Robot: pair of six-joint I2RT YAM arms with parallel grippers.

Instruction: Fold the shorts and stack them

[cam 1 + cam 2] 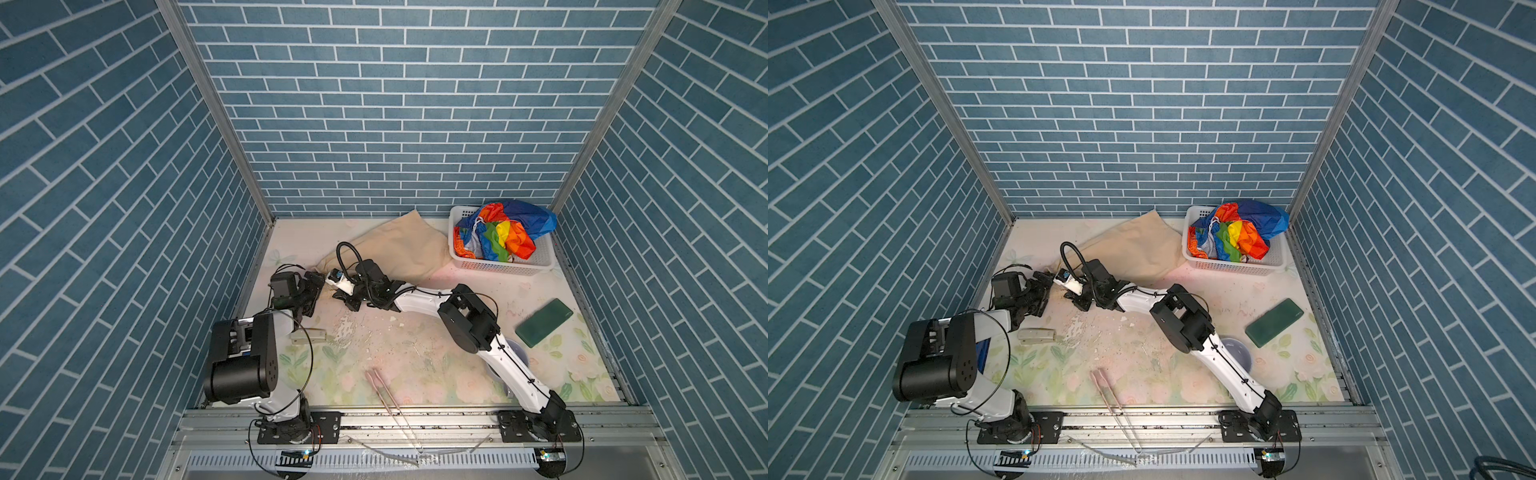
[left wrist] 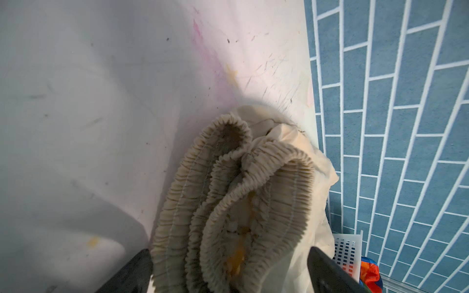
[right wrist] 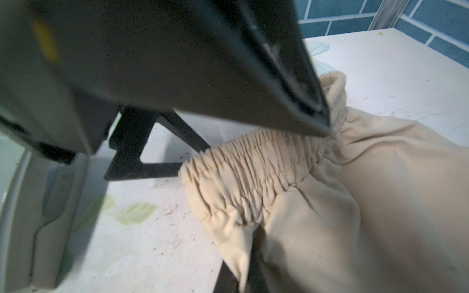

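No legible text or labels anywhere.

Open table (image 1: 415,353) across the middle, tongs (image 1: 384,390) lying near the front edge, green slab (image 1: 544,322) at right, basket (image 1: 498,268) filling the far right corner, beige shorts (image 1: 399,249) and both arms crowding the far left
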